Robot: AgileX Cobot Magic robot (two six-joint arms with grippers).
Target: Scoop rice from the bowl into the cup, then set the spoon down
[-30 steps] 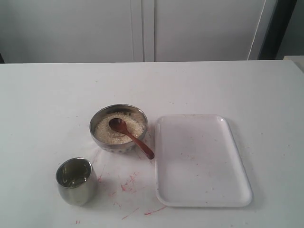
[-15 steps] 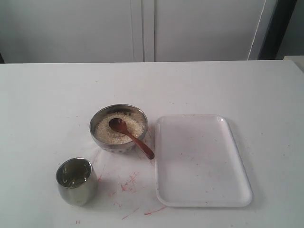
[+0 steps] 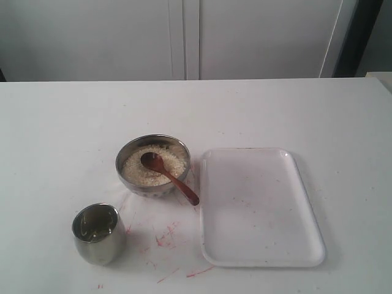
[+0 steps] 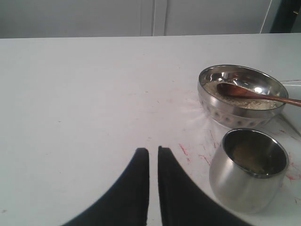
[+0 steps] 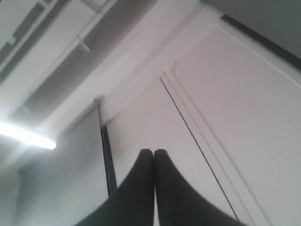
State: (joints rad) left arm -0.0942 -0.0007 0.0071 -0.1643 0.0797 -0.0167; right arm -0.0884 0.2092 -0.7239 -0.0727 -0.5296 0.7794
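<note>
Wooden spoon [image 3: 171, 179] lies in bowl [image 3: 142, 188], apart from L tool [image 4: 153, 149] (slightly open); R tool [image 5: 154, 151] together.

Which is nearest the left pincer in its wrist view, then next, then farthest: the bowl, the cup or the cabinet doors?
1. The cup, close beside the left pincer.
2. The bowl, just beyond the cup.
3. The cabinet doors, far in the background.

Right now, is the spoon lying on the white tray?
No, the spoon has its scoop on the rice in the bowl, with its handle leaning out over the rim, beside the tray.
</note>
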